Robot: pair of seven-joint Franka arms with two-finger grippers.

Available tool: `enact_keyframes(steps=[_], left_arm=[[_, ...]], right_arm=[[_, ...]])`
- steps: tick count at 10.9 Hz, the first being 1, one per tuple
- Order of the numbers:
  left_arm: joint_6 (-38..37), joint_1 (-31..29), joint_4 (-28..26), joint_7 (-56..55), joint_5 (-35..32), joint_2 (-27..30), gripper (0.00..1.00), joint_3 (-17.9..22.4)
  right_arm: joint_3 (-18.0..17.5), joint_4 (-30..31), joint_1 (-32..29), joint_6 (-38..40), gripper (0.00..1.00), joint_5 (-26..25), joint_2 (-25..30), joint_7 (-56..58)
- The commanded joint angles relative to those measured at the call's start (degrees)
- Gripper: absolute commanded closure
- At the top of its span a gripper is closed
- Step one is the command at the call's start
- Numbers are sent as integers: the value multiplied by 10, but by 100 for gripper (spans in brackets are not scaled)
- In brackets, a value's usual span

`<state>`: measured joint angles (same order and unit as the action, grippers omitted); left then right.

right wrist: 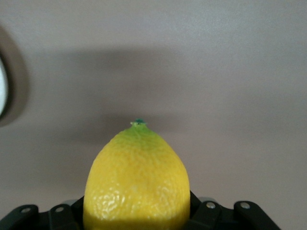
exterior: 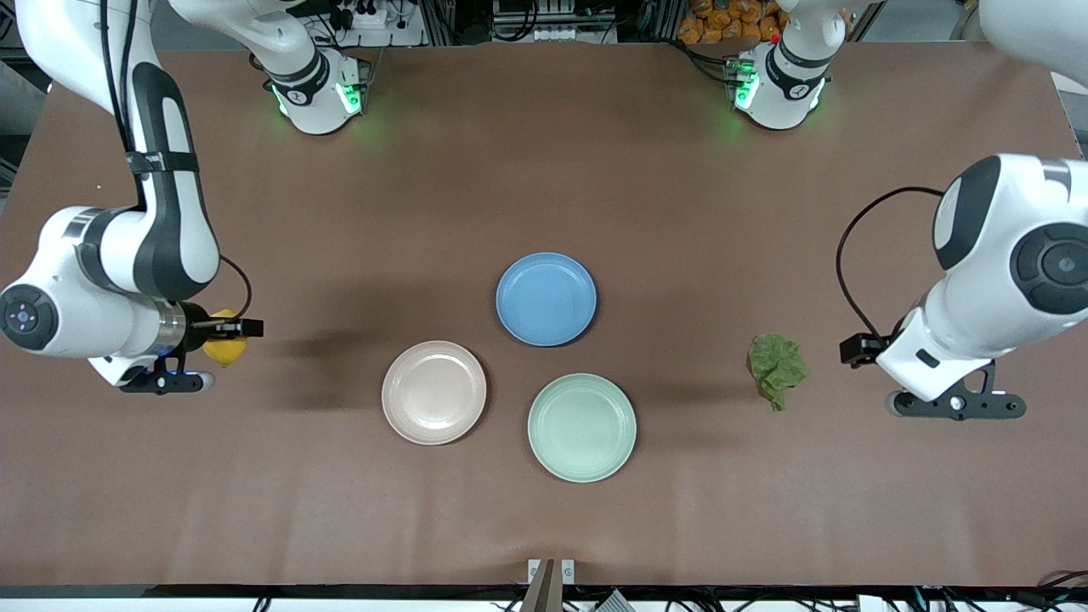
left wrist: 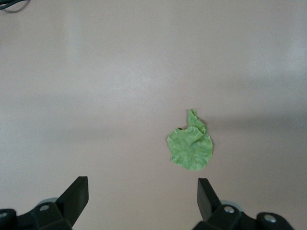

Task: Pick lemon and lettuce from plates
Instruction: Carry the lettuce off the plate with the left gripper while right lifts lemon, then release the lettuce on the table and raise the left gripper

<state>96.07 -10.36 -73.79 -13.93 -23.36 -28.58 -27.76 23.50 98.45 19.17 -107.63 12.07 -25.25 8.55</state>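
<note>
My right gripper (exterior: 231, 333) is shut on the yellow lemon (exterior: 223, 343) and holds it over bare table at the right arm's end. In the right wrist view the lemon (right wrist: 136, 177) fills the space between the jaws of that gripper (right wrist: 136, 213), green tip pointing away. The wrinkly green lettuce (exterior: 776, 365) lies on the table toward the left arm's end, off any plate. My left gripper (exterior: 860, 350) is open and empty beside it; in the left wrist view (left wrist: 142, 199) the lettuce (left wrist: 191, 146) lies ahead of its fingertips (left wrist: 206, 194). The beige-pink plate (exterior: 433, 392) and the mint plate (exterior: 581, 427) are empty.
An empty blue plate (exterior: 546, 298) sits mid-table, farther from the front camera than the other two plates. The brown table runs wide on all sides of the plates. The arms' bases stand along the table's top edge.
</note>
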Motion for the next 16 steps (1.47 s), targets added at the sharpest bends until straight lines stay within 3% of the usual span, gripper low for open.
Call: enact_keyframes(steps=[1, 3, 9, 14, 16], left_arm=[[-28, -14, -21, -4, 37, 46, 0, -5], [-25, -47, -48, 0, 85, 77, 0, -7], [3, -80, -115, 49, 131, 140, 0, -11], [90, -114, -252, 80, 193, 236, 0, -10], [97, -114, -258, 84, 195, 243, 0, -11]], right_arm=[[-3, 131, -10, -104, 56, -13, 68, 37], [-3, 179, -10, -164, 56, -13, 77, 39], [-5, 274, -12, -315, 56, -13, 73, 60], [-6, 281, -7, -335, 52, -9, 56, 60], [-6, 280, -7, -333, 51, -9, 55, 60]])
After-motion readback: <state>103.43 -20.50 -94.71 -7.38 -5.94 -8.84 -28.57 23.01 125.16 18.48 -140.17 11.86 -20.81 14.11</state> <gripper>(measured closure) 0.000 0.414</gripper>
